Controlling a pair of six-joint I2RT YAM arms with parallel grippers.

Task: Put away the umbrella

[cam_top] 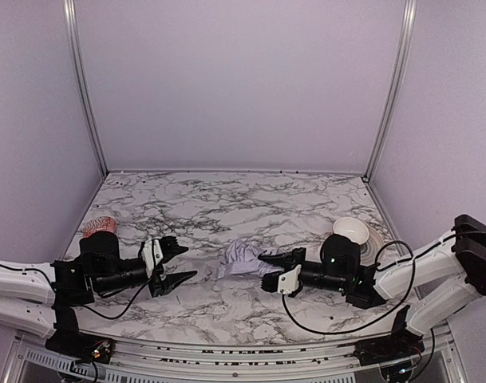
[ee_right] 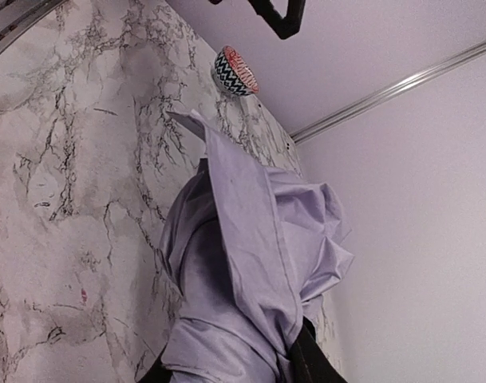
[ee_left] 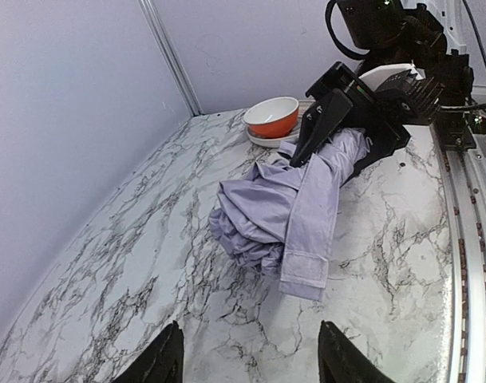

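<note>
Marble-patterned table enclosed by lavender walls. Centre of the top view: the umbrella, a crumpled lavender bundle held above the table, its right end pinched between the fingers of the right gripper. Centre left: left gripper, fingers spread, empty, apart from the umbrella. Right: orange-and-white bowl; far left: patterned bowl

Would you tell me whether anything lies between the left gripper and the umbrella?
Nothing visible does. Only bare table separates the open left gripper from the umbrella; the right gripper sits at its far end.
</note>
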